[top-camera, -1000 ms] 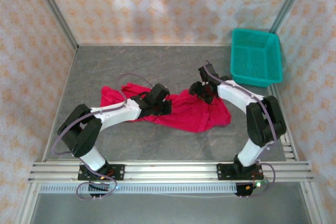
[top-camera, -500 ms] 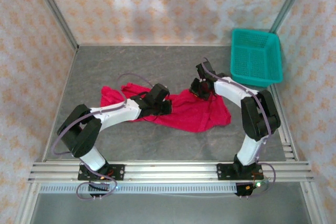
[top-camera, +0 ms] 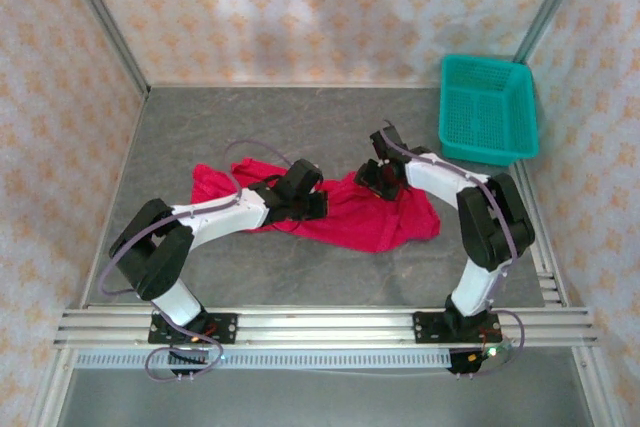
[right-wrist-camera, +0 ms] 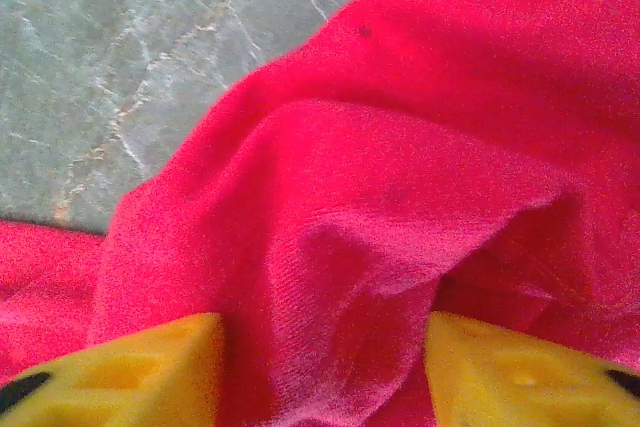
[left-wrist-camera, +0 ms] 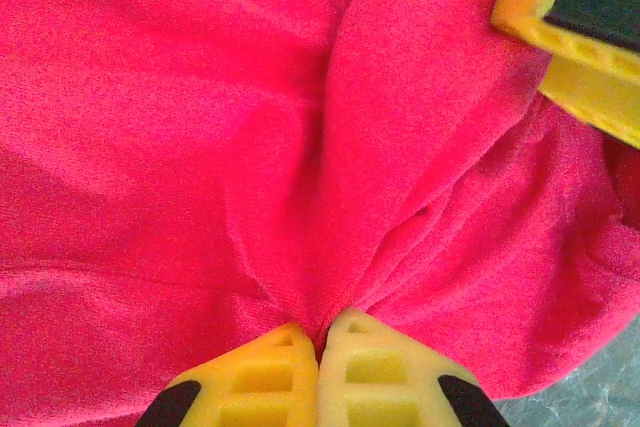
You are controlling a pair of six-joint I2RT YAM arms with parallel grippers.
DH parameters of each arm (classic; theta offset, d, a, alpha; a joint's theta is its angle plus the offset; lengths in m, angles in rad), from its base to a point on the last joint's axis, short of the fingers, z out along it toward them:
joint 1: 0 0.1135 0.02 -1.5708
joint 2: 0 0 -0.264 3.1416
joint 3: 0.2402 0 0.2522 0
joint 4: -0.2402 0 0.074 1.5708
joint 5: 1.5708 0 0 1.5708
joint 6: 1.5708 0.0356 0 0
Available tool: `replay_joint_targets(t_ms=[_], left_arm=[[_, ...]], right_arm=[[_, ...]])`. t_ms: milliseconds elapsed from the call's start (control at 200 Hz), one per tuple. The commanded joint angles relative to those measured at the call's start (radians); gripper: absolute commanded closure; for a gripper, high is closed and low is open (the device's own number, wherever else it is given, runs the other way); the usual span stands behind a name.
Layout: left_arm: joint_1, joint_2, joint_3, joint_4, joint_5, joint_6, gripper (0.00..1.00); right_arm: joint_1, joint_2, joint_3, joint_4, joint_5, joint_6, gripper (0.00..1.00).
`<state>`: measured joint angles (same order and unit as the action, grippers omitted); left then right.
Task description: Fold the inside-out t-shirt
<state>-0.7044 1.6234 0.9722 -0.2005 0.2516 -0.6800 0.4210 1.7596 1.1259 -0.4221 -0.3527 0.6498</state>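
Just shifted the right hand (top-camera: 379,176) slightly down-left, spread over a fold of the crimson inside-out t-shirt (top-camera: 372,219) crumpled mid-frame on the worktop (top-camera: 300,277), with the left hand (left-wrist-camera: 322,332) pinching another ridge: probably regrasping, no folding yet.

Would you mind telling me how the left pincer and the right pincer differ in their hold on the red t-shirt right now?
The left pincer is shut, jaws meeting on a thin pinch of the t-shirt; the right pincer has its jaws apart around a thick fold. The left pincer sits over the shirt's middle, the right pincer at its far edge. Both have yellow fingers and touch the same cloth.
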Motion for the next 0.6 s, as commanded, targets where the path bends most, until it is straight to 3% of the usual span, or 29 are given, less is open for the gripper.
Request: replay_joint_targets(t_ms=[0,80,150,375,595], left_arm=[[0.003,-0.013,0.015,-0.027,-0.006,0.013,1.0],[0.003,-0.013,0.015,-0.036,-0.012,0.018,1.0],[0.003,-0.017,0.013,-0.048,-0.025,0.028,1.0],[-0.002,-0.025,0.019,-0.077,-0.07,0.094,1.0],[-0.017,0.031,0.084,-0.084,-0.075,0.185,1.0]], right_arm=[[0.004,0.018,0.0,0.035,0.002,0.013,0.66],[0.004,0.011,0.022,0.011,0.003,0.012,0.91],[0.004,-0.024,0.037,-0.028,0.019,0.006,0.99],[0.003,-0.098,0.18,-0.173,0.058,-0.028,1.0],[-0.006,0.162,0.399,-0.15,-0.004,-0.037,1.0]])
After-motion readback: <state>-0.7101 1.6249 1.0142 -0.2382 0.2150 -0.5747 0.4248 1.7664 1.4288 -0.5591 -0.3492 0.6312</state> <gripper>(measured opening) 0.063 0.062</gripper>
